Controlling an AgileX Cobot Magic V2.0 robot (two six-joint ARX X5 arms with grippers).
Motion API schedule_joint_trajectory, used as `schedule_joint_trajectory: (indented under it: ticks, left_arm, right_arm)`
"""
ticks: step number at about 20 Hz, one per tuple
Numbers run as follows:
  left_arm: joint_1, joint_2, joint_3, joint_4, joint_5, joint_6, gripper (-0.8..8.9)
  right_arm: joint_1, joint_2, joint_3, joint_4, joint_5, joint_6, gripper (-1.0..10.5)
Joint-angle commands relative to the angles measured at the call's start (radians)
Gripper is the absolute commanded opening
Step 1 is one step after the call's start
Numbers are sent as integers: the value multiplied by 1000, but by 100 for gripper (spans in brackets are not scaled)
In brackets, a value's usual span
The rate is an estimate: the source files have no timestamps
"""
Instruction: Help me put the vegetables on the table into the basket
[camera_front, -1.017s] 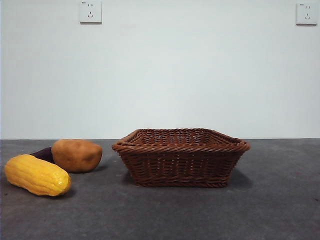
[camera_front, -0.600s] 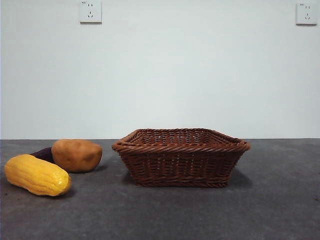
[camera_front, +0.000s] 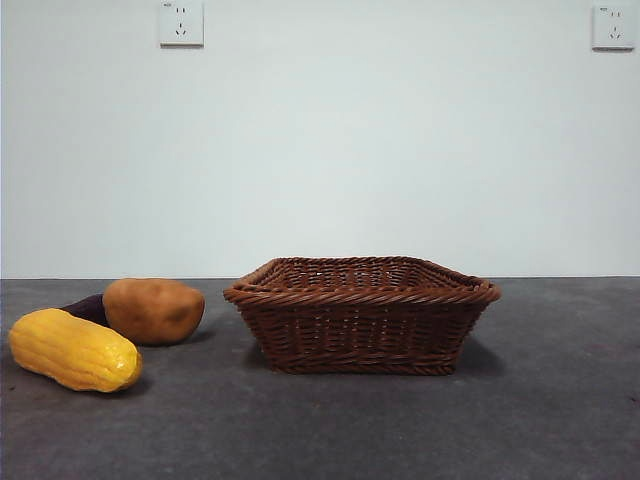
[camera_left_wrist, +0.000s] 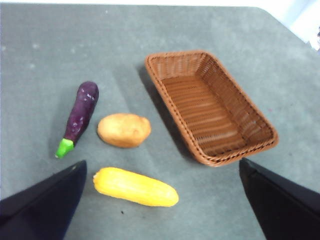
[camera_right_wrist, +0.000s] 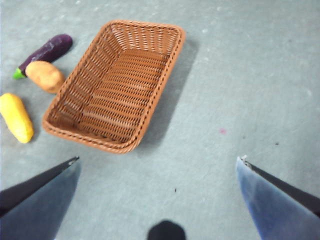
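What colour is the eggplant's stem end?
Bright green, at the end of the dark purple eggplant; it shows best in the left wrist view.

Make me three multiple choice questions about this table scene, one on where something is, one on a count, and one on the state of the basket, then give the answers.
1. Which vegetable lies between the other two?
A. corn cob
B. potato
C. eggplant

2. How many vegetables are on the table?
A. two
B. three
C. four

3. What is in the basket?
A. nothing
B. the potato
C. the corn cob

Answers:
1 B: in the left wrist view the potato sits between the eggplant and the corn cob.
2 B: those three lie on the table.
3 A: the right wrist view shows the basket with bare weave inside.
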Motion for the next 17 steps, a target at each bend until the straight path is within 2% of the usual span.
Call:
schedule_joint_trajectory:
  ticks: [1,3,7,12,14,17]
  left_arm:
    - [-3,12,1,13,1,-5,602]
    - [-3,17,1,23,1,-4,602]
    - [-3,17,1,38,0,-4,602]
    - [-3,40,1,37,0,-8,602]
    - [-3,49,1,37,0,-14,602]
    - [-3,65,1,37,0,-15,602]
  right_arm:
    - [0,29,3,47,-31,26,574]
    - [0,82,4,113,-81,52,567]
    - [36,272,35,238,-92,77,567]
    - [127,613,166,309,-58,82,567]
    - [152,750,246,306,-23,82,566]
    - [177,928,356,299,-16,84,566]
